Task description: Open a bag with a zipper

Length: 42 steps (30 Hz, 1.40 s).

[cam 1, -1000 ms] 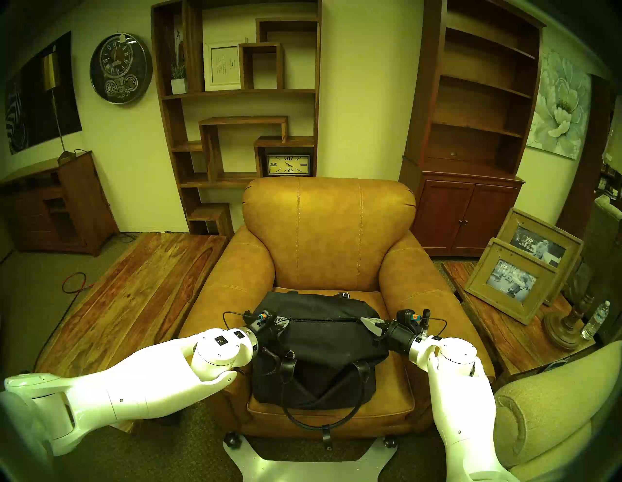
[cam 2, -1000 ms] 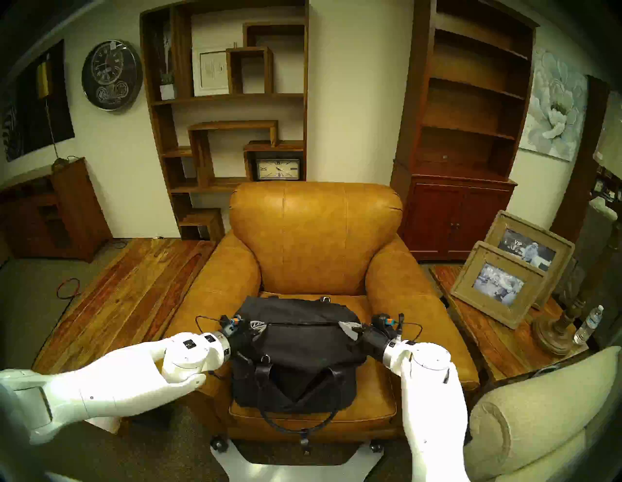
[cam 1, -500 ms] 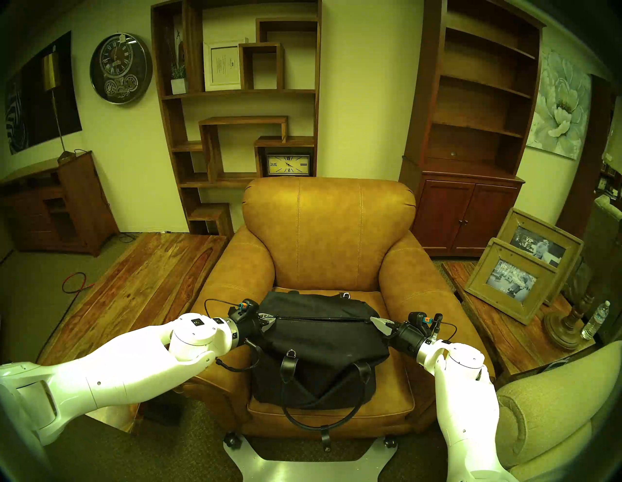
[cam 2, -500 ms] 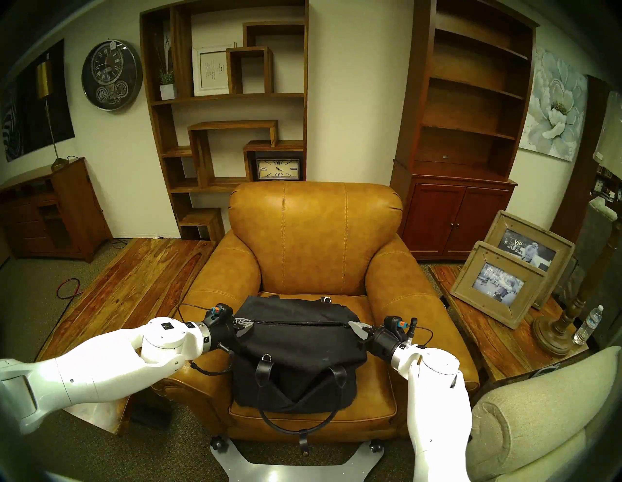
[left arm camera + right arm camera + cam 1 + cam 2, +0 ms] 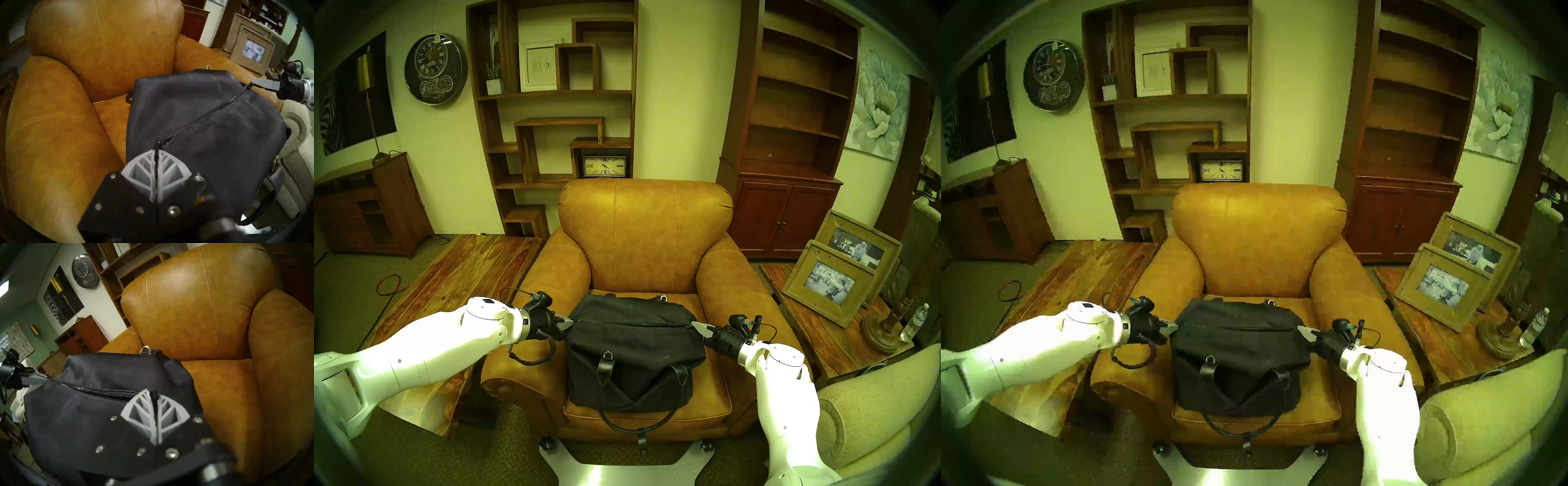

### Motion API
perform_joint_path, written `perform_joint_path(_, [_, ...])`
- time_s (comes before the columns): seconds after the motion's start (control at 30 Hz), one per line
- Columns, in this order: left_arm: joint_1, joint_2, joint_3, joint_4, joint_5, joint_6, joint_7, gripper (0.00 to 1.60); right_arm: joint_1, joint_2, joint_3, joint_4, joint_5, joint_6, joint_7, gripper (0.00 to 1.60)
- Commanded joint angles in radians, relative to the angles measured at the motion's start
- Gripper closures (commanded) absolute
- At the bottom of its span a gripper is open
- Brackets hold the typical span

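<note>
The bag [image 5: 636, 353] lies on the armchair [image 5: 644, 237] seat, between the armrests. The zipper [image 5: 629, 323] runs along its top, end to end. The left gripper [image 5: 567, 324] is pressed together on the zipper's left end — a thin dark strip shows between its fingers. The right gripper [image 5: 696, 327] pinches the right end. Both bag ends sit close to the armrests; a handle hangs over the seat's front edge.

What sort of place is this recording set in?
Likely a furniture showroom or staged living room: a tan leather armchair holding the bag, mostly bare wooden shelving, and a wall clock that seems to carry a tag.
</note>
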Motion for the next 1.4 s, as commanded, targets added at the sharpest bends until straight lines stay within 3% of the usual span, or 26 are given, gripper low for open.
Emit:
perform_joint_path(0.0, [-0.057,-0.008,-0.014,0.094,0.004,0.017,-0.056,1.60,0.065,0.062,0.022,0.025,-0.027,0.003,-0.043,1.60])
perform_joint_path(0.43, [-0.107,-0.099,0.019,0.245,0.066,0.024,-0.148,1.60,0.131,0.083,0.038,0.148,-0.066,-0.034,-0.082,1.60])
perform_joint_path(0.7, [-0.109,-0.126,0.026,0.280,0.087,0.011,-0.168,1.60,0.158,0.091,0.057,0.193,-0.072,-0.062,-0.094,1.60])
perform_joint_path(1.37, [-0.133,-0.191,0.056,0.350,0.175,0.016,-0.186,1.60,0.297,0.111,0.007,0.540,-0.146,-0.208,-0.210,1.60])
